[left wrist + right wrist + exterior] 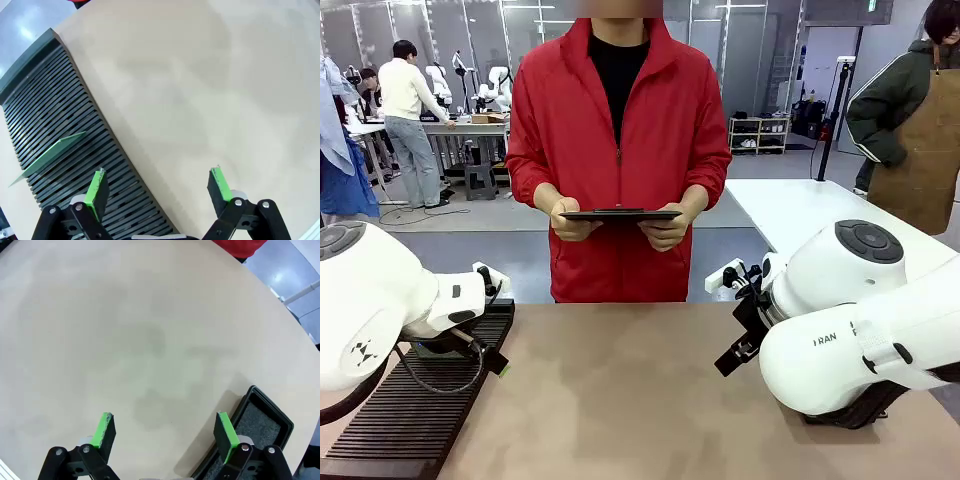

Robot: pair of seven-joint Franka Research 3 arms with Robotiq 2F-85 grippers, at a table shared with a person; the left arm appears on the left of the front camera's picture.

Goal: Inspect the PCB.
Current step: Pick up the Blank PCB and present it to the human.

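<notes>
white arms crowd both near corners: left arm (370,300) over a black slotted rack (410,420) along the left edge of the table (620,400), right arm (860,330) by the right edge. left tool (158,174) spread wide, nothing held, one pad above the rack's edge, the other above bare table. pcb (50,156) stands tilted in a rack slot, just beyond that tool, untouched. right tool (164,417) spread wide too, empty, black tray (260,426) beside one finger near the table's edge. wide bare stretch of table between the arms. person (620,120) at far edge holds a dark clipboard (620,214) level.
</notes>
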